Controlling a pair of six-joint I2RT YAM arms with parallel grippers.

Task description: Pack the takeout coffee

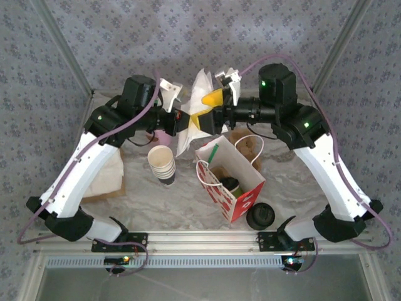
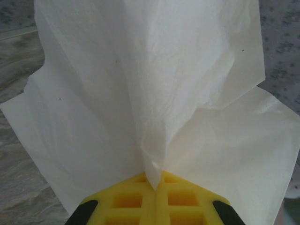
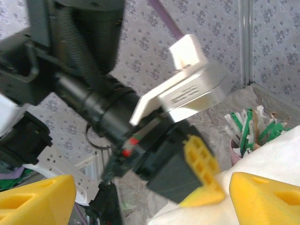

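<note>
- The left gripper (image 2: 154, 183) is pinched shut on the one white napkin (image 2: 140, 84). I would lower it slowly into the bag, next to the cup.
- One stack of lidless cups (image 1: 161, 164).
- One open bag (image 1: 243, 195); the one takeout coffee (image 1: 231, 185) seems to stand inside it.
- One pile of lids (image 1: 260, 215).
- The right gripper (image 3: 152, 190) has its fingers apart and holds nothing.

I'm watching the tabletop (image 1: 156, 204) carrying a stack of paper cups (image 1: 161, 164) near its middle. A red-and-white paper bag (image 1: 244, 199) is standing just right of them, and a pile of black lids (image 1: 260, 216) is sitting beside its near corner.
</note>
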